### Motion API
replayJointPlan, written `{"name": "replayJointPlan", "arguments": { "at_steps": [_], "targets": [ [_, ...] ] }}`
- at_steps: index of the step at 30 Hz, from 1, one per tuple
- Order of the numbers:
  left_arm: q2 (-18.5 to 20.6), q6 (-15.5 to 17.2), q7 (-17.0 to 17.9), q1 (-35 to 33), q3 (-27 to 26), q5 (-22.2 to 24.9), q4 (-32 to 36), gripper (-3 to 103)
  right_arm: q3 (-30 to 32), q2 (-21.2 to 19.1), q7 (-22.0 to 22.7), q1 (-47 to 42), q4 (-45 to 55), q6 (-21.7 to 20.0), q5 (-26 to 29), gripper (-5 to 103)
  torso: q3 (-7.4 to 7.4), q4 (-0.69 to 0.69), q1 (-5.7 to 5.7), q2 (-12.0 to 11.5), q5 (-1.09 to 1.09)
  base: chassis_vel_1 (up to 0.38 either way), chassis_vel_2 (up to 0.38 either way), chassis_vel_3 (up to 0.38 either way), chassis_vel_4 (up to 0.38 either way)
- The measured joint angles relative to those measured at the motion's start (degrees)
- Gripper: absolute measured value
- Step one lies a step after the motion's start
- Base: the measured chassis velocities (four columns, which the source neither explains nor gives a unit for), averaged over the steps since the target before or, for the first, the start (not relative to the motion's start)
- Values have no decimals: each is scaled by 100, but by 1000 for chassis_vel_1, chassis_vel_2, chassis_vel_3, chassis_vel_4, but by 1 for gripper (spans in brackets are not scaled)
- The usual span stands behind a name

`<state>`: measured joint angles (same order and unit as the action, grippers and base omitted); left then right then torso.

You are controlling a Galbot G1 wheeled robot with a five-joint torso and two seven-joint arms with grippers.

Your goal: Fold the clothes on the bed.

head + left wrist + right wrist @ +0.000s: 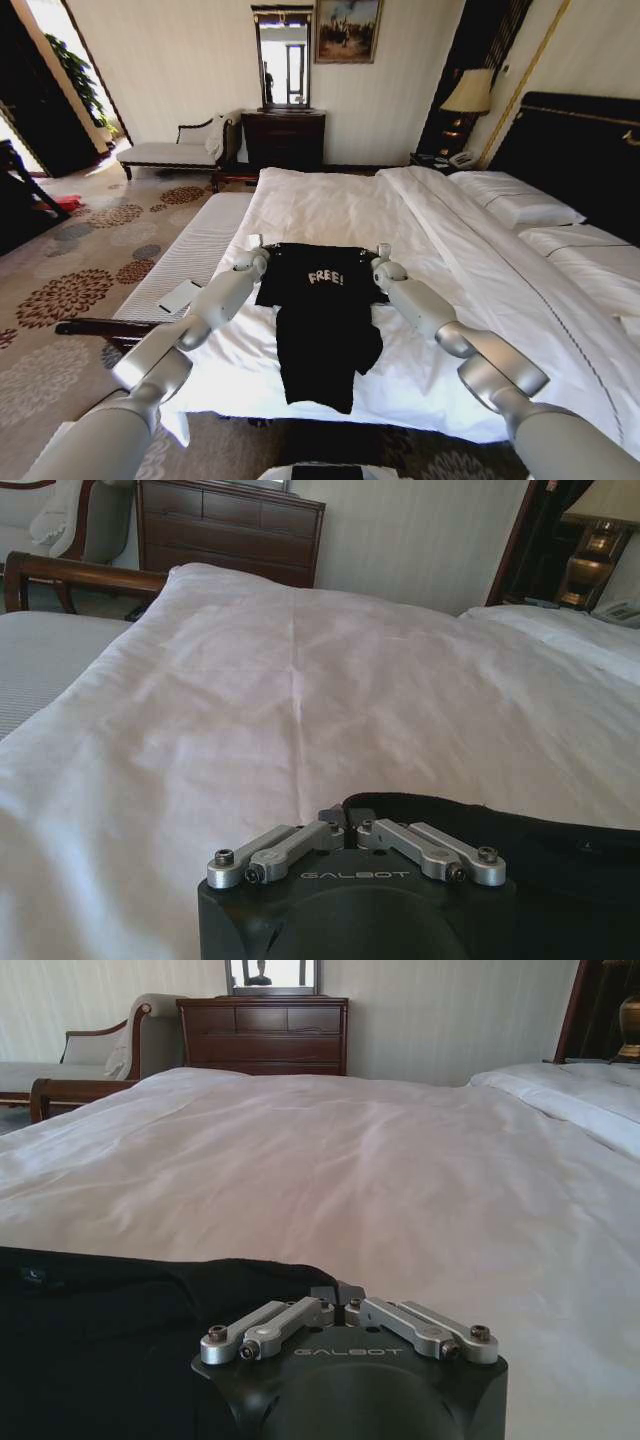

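A large bed point(330, 215) with white sheets fills the room's middle. A black T-shirt point(322, 320) lies near its foot edge, partly folded, chest lettering up. It looks light, soft and limp, so it is best taken by its top corners. The left gripper point(257, 246) and right gripper point(381, 254) each sit at one top corner, fingers pinched shut on the fabric edge.

Black T-shirt point(322, 320) with pale "FREE" lettering on white bed point(330, 205) sheets, beside the bed a white-striped bench point(195, 250), beige carpet point(70, 290) with brown floral medallions, dark headboard point(585, 150)
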<state>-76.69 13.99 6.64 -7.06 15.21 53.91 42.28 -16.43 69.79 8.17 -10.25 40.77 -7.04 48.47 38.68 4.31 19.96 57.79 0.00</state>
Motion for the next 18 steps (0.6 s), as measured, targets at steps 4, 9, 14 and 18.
{"name": "replayJointPlan", "arguments": {
  "at_steps": [4,9,14,18],
  "targets": [
    [-278,-101,-106,171,-105,-194,-512,0,56,287,-77,149,-468,163,-115,0,0,-1,0,0,0,0,0,0,0],
    [-545,-191,-139,344,-322,-326,-972,0,132,462,-115,274,-779,308,-207,0,0,0,0,0,0,0,0,0,0],
    [-635,-219,-198,492,-387,-386,-1260,0,193,542,-117,347,-959,379,-278,0,0,1,0,0,0,0,0,0,0],
    [-688,-252,-276,590,-386,-448,-1449,0,248,614,-166,429,-1163,469,-340,0,0,-1,-1,0,0,0,0,0,0]
  ]
}}
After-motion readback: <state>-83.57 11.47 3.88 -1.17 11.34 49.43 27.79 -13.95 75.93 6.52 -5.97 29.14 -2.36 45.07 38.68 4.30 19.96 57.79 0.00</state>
